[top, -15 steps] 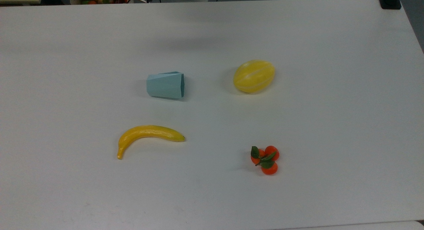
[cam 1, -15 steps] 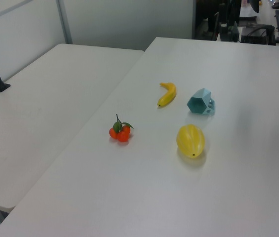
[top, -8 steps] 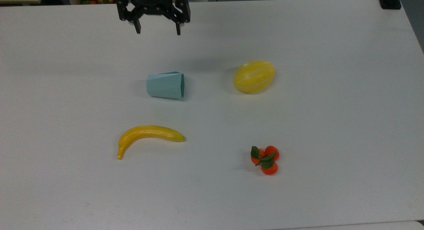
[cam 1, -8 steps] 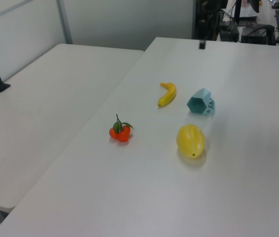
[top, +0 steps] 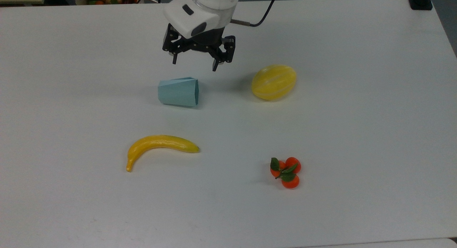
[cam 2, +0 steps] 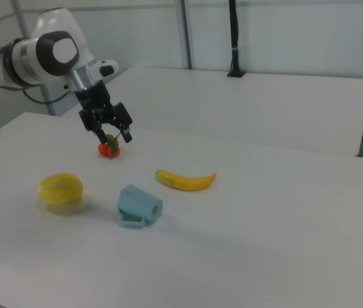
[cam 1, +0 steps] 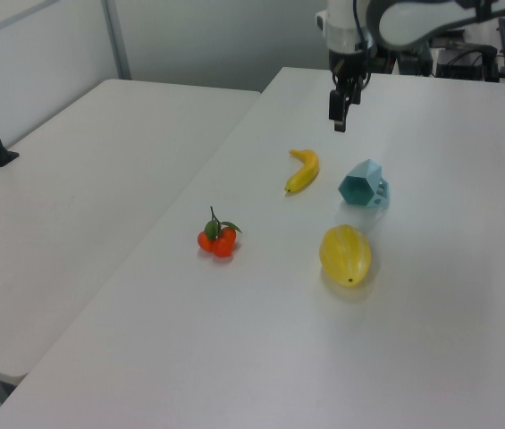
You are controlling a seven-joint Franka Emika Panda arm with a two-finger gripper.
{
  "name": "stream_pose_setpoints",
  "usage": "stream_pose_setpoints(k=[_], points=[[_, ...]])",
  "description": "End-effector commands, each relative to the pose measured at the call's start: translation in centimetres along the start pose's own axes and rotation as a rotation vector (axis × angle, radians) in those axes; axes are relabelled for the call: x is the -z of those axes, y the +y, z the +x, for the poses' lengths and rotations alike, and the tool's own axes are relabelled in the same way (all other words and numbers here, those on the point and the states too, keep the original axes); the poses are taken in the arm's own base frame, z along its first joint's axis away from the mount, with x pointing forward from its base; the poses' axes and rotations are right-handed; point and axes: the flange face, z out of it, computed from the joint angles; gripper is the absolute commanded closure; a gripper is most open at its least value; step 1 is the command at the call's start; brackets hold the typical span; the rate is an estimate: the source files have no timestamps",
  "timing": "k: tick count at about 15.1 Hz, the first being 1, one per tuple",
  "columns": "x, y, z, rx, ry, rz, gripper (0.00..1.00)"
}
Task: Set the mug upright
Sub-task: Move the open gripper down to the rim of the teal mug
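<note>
Mug [top: 178, 92] lies on its side on the white bench [top: 357, 133], not upright; the top view's right is where its wide hexagonal rim faces, and its narrower base points to the top view's left. In the left view the mug [cam 1: 363, 184] shows its open mouth toward the camera, with the small handle on the left view's right, low against the bench. In the right view the mug [cam 2: 139, 205] rests with the handle at its lower front.

Tool [top: 194, 64] hangs above the bench, apart from the mug, just beyond the mug's far side as the top view shows it. Its two dark fingers [top: 215, 65] point downward and stand spread well apart. Nothing is between them and they touch nothing. The tool [cam 1: 339, 105] appears in the left view raised above the bench, behind the mug and the banana. In the right view the tool [cam 2: 112, 136] is released likewise, hanging in front of the small orange fruits.

Outward from the tool: a yellow melon [top: 274, 82] sits on the bench to the top view's right of the mug, well apart from it. A banana [top: 159, 145] lies nearer the camera in the top view, below the mug, its curved stem end toward the top view's left. A cluster of three small orange fruits [top: 286, 172] with green leaves sits near the top view's lower right, below the melon. No item touches another.
</note>
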Motion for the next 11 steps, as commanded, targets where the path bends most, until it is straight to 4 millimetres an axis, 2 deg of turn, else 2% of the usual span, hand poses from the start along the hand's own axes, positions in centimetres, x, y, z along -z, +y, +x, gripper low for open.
stream_pose_setpoints(k=[1,5,8,11], points=[[-4.4,-3.5,0.1,0.051,-0.014,-0.133,0.0],[-8.3,-6.7,-0.5,0.045,0.023,-0.22,0.0],[-10.3,-8.1,-0.9,0.051,0.015,-0.227,0.0],[-11.5,-9.4,-1.7,0.063,-0.005,-0.229,0.0]])
